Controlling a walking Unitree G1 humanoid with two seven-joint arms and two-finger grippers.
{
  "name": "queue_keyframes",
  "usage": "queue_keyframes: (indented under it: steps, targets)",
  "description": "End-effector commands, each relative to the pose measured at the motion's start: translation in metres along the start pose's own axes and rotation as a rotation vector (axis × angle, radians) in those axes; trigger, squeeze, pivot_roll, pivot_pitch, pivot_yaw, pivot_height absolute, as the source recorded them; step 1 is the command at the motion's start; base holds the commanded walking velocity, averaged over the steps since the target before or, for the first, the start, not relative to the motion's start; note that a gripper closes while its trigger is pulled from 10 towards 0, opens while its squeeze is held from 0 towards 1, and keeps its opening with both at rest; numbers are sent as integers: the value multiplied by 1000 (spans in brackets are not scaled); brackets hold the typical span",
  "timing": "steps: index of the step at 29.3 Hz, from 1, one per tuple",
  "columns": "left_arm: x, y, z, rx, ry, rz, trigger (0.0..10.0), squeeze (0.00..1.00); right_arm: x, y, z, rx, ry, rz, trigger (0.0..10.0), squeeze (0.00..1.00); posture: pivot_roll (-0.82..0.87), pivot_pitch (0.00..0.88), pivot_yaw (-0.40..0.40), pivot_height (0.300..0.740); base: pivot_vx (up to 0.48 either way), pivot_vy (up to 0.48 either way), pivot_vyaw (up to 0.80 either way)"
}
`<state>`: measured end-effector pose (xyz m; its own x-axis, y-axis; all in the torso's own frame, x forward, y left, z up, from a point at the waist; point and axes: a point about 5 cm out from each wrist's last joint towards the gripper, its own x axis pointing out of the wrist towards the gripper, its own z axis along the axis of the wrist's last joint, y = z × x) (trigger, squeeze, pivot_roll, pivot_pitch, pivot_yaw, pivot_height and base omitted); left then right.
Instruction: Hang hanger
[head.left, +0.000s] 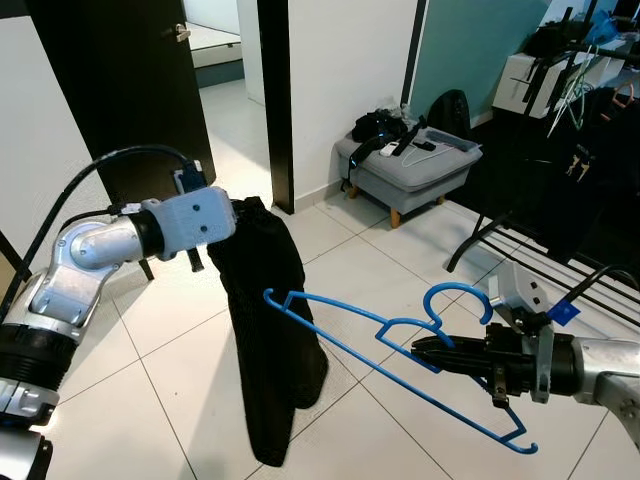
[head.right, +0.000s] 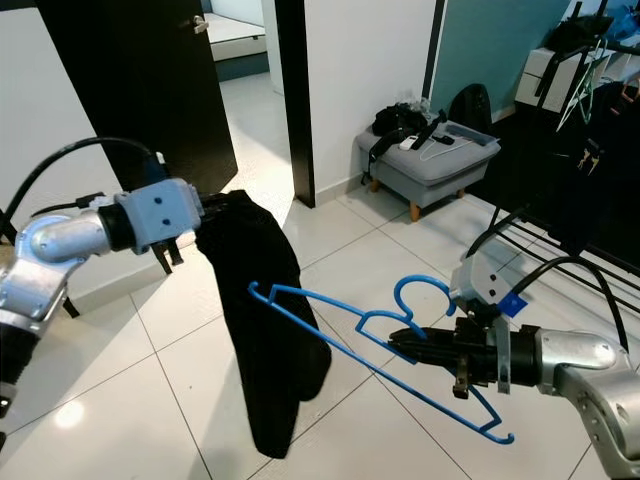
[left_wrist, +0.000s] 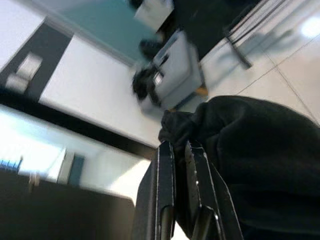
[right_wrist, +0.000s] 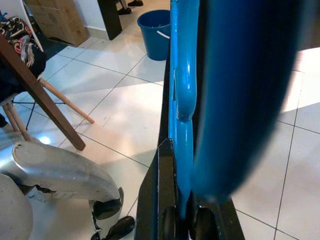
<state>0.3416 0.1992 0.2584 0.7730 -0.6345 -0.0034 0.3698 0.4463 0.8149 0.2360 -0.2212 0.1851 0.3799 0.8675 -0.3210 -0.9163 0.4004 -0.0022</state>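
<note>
Right gripper (head.left: 425, 352) clamps the blue hanger (head.left: 400, 350); left gripper (left_wrist: 181, 165) pinches the black garment (head.left: 265, 330). Hanger's tip is in front of the cloth; threading and racking on the clothes rail (head.left: 560, 270) likely remain.

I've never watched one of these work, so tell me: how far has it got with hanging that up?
Both pick-ups look done: the left claw is shut on a black garment that hangs limp above the floor, and the right claw is shut on a blue hanger. Right now one hanger tip sits in front of the cloth. Still left: getting the garment onto the hanger, then hooking it on the clothes rack at its right.
</note>
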Motion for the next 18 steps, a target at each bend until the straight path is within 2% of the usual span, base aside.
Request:
queue_keyframes:
  steps: [1,2,3,4,6,7,8,9,10,12,13,14,15,16,17,18]
  targets:
    - [-1,10,-5,-47,53,70,10000,0,0,2,2,-9,7,11,10000,0,-103,0,46,736,0,0,0]
    - [-1,10,-5,-47,53,70,10000,0,0,2,2,-9,7,11,10000,0,-103,0,46,736,0,0,0]
    - [0,10,-13,-111,119,92,10000,0,0,2,2,-12,11,10,10000,0,-100,0,47,736,0,0,0]
    - [0,10,-13,-111,119,92,10000,0,0,2,2,-12,11,10,10000,0,-100,0,47,736,0,0,0]
    - [0,3,-48,-531,392,195,10000,0,3,2,1,-15,14,5,10000,0,-96,0,53,736,0,0,0]
    - [0,3,-48,-531,392,195,10000,0,3,2,1,-15,14,5,10000,0,-96,0,53,736,0,0,0]
    - [1,-7,-60,-716,508,203,10000,0,5,2,0,-16,14,4,10000,0,-96,0,53,736,0,0,0]
    - [5,-18,-64,-896,559,182,10000,0,7,2,0,-18,12,3,10000,0,-90,0,56,736,0,0,0]
    - [5,-18,-64,-896,559,182,10000,0,7,2,0,-18,12,3,10000,0,-90,0,56,736,0,0,0]
    - [14,-31,-61,-1157,586,144,10000,0,11,3,-1,-22,3,0,10000,0,-87,0,58,736,0,0,0]
    - [14,-31,-61,-1157,586,144,10000,0,11,3,-1,-22,3,0,10000,0,-87,0,58,736,0,0,0]
    - [19,-34,-60,-1280,593,152,10000,0,14,4,0,-25,-5,-2,10000,0,-83,0,63,736,0,0,0]
    - [22,-36,-59,-1350,600,158,10000,0,16,4,0,-28,-9,-4,10000,0,-83,0,63,736,0,0,0]
    - [22,-36,-59,-1350,600,158,10000,0,16,4,0,-28,-9,-4,10000,0,-83,0,63,736,0,0,0]
    - [26,-38,-57,-1422,603,150,10000,0,18,4,0,-30,-16,-8,10000,0,-83,0,63,736,0,0,0]
    - [26,-38,-57,-1422,603,150,10000,0,18,4,0,-30,-16,-8,10000,0,-83,0,63,736,0,0,0]
